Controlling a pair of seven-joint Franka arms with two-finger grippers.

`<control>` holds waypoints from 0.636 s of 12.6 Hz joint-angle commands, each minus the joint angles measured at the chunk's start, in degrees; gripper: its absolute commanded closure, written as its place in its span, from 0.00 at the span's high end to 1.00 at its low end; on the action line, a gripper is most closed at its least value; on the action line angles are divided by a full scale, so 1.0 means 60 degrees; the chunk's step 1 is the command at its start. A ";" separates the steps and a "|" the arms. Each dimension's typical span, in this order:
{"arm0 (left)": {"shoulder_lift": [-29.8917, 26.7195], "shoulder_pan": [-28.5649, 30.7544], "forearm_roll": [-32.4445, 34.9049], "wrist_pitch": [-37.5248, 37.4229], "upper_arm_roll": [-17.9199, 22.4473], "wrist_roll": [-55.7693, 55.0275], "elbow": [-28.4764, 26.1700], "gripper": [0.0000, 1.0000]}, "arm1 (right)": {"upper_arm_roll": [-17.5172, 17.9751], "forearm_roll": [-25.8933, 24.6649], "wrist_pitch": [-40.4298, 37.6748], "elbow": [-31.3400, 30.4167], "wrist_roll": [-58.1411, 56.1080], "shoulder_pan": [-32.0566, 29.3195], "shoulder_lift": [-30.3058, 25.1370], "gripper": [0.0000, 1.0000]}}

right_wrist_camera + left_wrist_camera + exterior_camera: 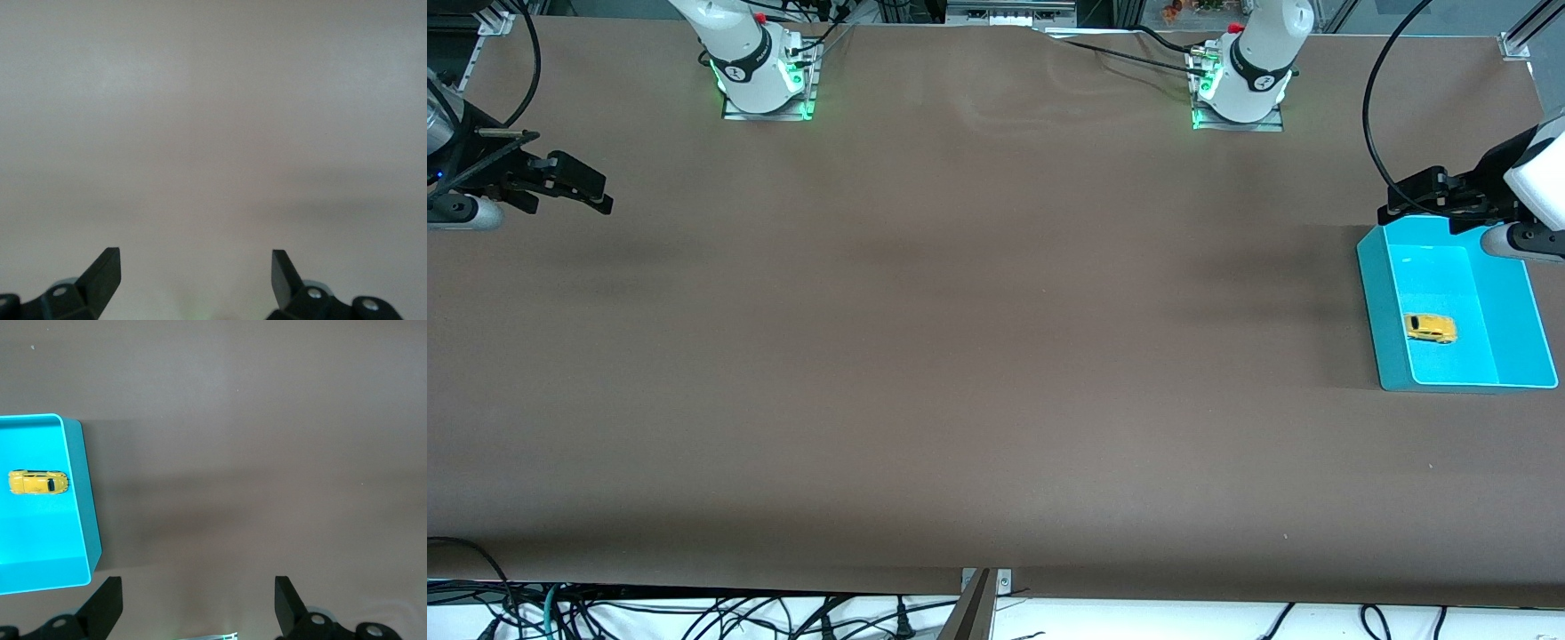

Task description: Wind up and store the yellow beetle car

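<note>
The tiny yellow beetle car [1431, 327] in the cyan bin [1390, 320] looks light, hard and slippery, best pinched across its sides, while the left gripper [1405, 203] over the bin's edge and the waiting right gripper [583, 188] both hang wide apart and empty.

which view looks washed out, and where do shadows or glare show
Right wrist view: pale and hazy, the brown table reads almost grey past the open right gripper. Left wrist view: truer colour, soft shadow beside the cyan bin holding the yellow beetle car. Front view: broad faint shadow bands on the table, green glow at both arm bases.
</note>
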 commanded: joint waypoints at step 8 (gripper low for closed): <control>0.0070 -0.0009 0.0063 -0.0148 0.0028 -0.0113 0.0226 1.00 | 0.0028 -0.0030 -0.0136 0.0348 -0.0045 0.0009 0.0383 1.00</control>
